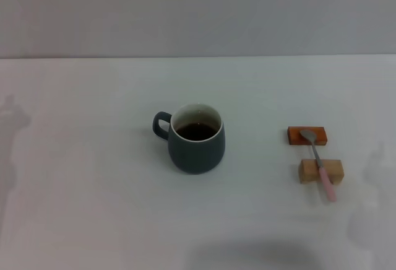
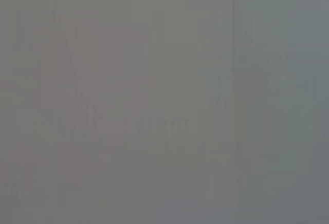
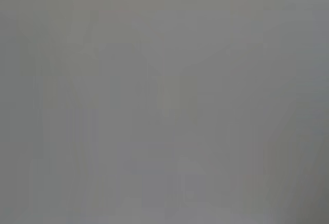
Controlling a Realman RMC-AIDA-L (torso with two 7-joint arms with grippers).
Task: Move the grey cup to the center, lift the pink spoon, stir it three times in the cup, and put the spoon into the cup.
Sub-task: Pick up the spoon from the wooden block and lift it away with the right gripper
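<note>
The grey cup stands upright near the middle of the white table in the head view, its loop handle pointing left and dark liquid inside. To its right lies the pink spoon, its silver bowl resting on an orange-brown block and its pink handle crossing a pale wooden block. Neither gripper nor any arm shows in the head view. Both wrist views give only a plain grey surface.
The white table runs back to a grey wall. Faint shadows fall at the table's left and right edges and along its front.
</note>
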